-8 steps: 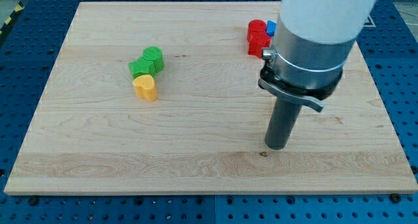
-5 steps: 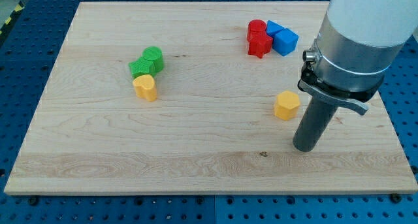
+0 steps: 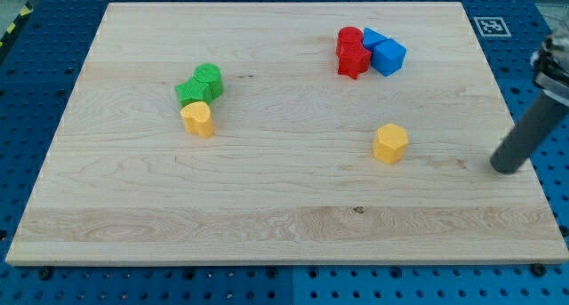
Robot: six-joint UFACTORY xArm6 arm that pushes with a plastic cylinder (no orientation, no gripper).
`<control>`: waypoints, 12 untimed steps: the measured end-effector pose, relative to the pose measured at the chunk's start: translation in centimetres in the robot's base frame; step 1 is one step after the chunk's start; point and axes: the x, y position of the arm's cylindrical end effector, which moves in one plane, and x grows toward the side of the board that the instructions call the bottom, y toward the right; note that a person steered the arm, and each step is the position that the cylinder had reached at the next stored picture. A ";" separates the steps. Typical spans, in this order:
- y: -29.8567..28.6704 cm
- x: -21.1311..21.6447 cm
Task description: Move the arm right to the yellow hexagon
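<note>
Since the earlier picture, my tip [image 3: 508,169] has slid far toward the view's right, well apart from the yellow hexagon [image 3: 390,143]. No jaws show, only a dark rod. That hexagon sits on the table [image 3: 267,207], below the red blocks [image 3: 352,52] and blue blocks [image 3: 384,52].
</note>
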 end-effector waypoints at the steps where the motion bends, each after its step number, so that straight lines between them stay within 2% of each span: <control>1: -1.1 -0.3; 5: -4.2 -0.4; 8: -4.4 -1.0; 12: -8.4 -2.4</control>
